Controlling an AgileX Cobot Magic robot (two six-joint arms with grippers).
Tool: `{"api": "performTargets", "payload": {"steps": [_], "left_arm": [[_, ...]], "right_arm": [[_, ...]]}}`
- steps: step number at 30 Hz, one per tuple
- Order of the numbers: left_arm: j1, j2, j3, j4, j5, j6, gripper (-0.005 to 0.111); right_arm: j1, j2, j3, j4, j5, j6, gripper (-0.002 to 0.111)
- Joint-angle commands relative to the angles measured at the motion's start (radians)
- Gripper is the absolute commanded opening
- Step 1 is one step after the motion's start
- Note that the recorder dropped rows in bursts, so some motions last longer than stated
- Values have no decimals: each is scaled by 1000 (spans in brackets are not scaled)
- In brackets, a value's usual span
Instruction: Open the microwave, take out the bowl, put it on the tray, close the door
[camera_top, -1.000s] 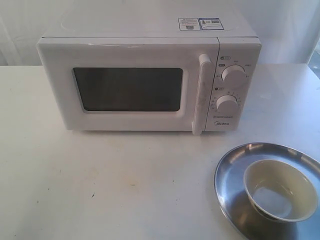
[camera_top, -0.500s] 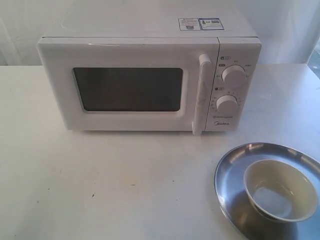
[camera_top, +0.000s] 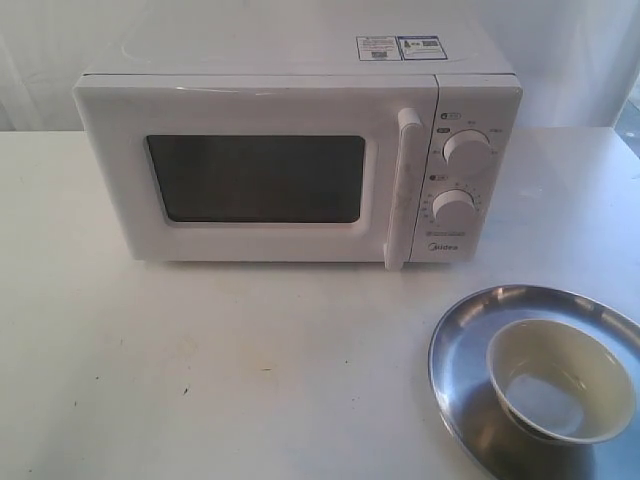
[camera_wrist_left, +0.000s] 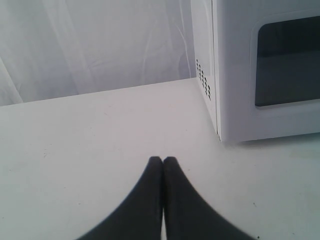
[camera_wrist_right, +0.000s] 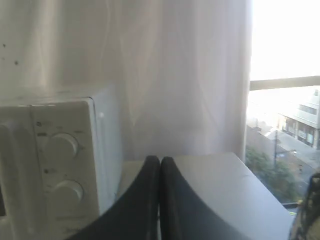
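One cream bowl (camera_top: 562, 382), shiny silver tray (camera_top: 462, 345)

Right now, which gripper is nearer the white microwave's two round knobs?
Right. The right gripper is by the round white knobs; the left gripper is off the opposite, vented side.

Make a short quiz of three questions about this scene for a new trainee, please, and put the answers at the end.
1. True or false: the door of the microwave stands open.
2. Where is the bowl? A) inside the microwave; B) on the tray; C) on top of the microwave.
3. Fill in the missing word: in the wrist views, the left pincer and the right pincer are both ____ (open or shut).

Key: 1 false; 2 B; 3 shut.
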Motion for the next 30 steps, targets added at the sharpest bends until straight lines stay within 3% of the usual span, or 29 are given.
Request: {"api": "performTargets", "payload": {"steps": [1,5,14,22,30], "left_arm": [[-1,-2,-3,-8,-5,0,0],[-1,-2,-3,-8,-5,0,0],[-1,-2,-3,-8,-5,0,0],[-1,-2,-3,-8,-5,0,0],[-1,-2,-3,-8,-5,0,0]], "right_arm": [[-3,-6,3,250,64,-346,0],[-3,-6,3,364,106,-481,0],[27,-6,3,397,110,-527,0],[151,-6,3,397,112,-537,0],[151,-6,3,397,120,-579,0]]}}
